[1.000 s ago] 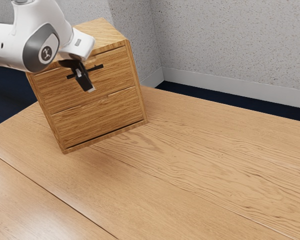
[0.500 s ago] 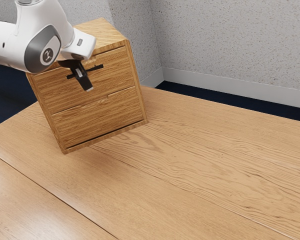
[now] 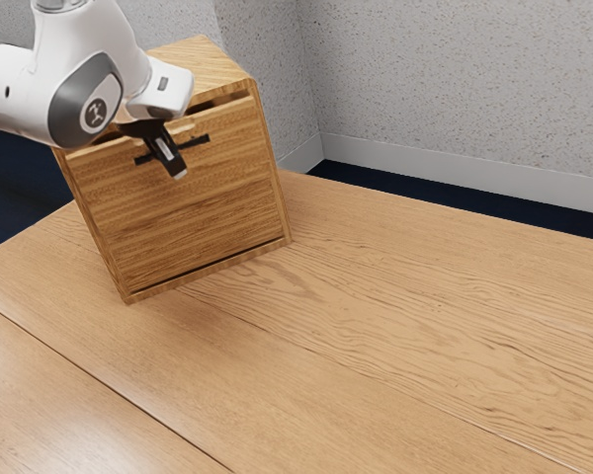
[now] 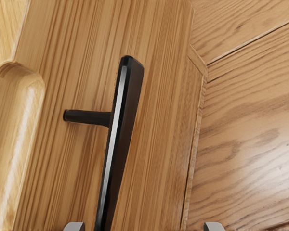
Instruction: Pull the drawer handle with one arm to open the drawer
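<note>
On the tabletop [image 3: 395, 326], toward the exterior view's left and close to the wall [image 3: 455, 79], stands a wooden cabinet [image 3: 212, 64] with two drawers. The upper drawer [image 3: 227, 138] sits a little proud of the cabinet's face, with a dark gap showing along its top edge. The lower drawer [image 3: 198, 232] lies flush with the cabinet. A black drawer handle [image 3: 198, 141] runs across the upper drawer's front. The white arm [image 3: 64, 69] comes in over the cabinet's corner on the exterior view's left, and its black hand [image 3: 171, 158] is set at the handle, one finger crossing the bar and pointing down the cabinet's front. From the wrist, the drawer handle [image 4: 120, 144] appears as a long dark bar held off the upper drawer [image 4: 154, 96] by a short round post [image 4: 86, 116], with the tabletop [image 4: 250, 120] visible beyond the cabinet's edge. Two grey fingertips [image 4: 74, 226] stand well apart astride the bar. One is just beside it and the other leaves a clear gap, so the hand is spread wide with the handle between its fingers and is not clamped on it.
</note>
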